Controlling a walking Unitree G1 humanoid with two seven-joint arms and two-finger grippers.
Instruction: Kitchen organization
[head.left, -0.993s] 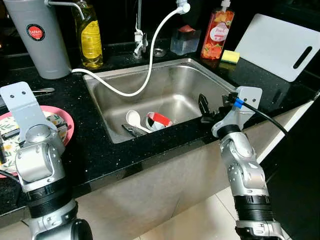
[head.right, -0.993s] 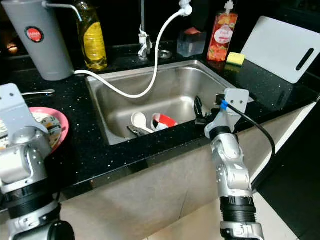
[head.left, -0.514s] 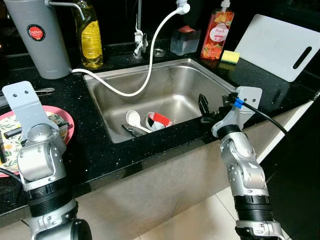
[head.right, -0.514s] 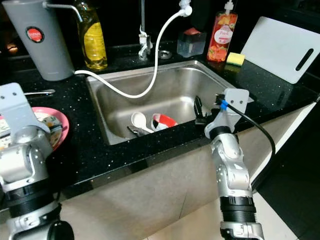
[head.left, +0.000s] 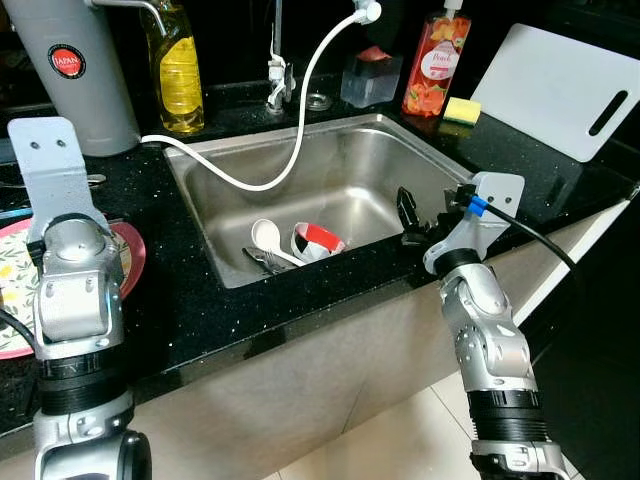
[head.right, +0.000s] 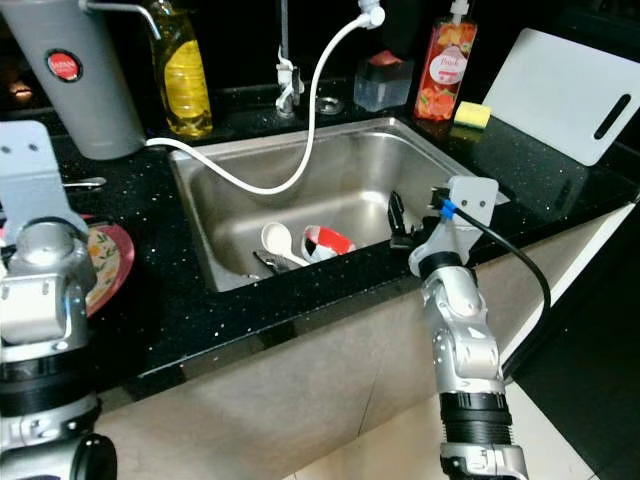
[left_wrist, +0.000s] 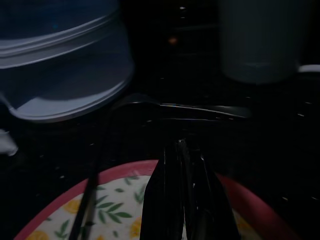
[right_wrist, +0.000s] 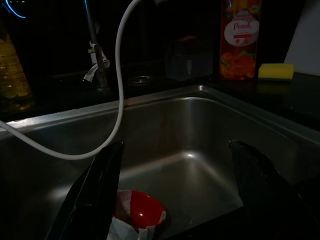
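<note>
Left gripper (left_wrist: 182, 165) fingers pressed together above pink plate (left_wrist: 125, 207) on black desk (head.left: 200, 310). Right gripper (right_wrist: 175, 195) fingers spread wide over sink (head.left: 350, 170); red cup (right_wrist: 140, 210) lies between them, below.

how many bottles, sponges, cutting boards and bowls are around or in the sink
bottles: 2, the yellow oil bottle and the peach soap bottle
sponges: 1, the yellow sponge
cutting boards: 1, the white cutting board
bowls: 1, the red bowl in the sink
total: 5

Brushed steel sink (head.left: 360, 170), glossy blk speckled countertop (head.left: 190, 300), matt wht cutting board (head.left: 560, 85)
</note>
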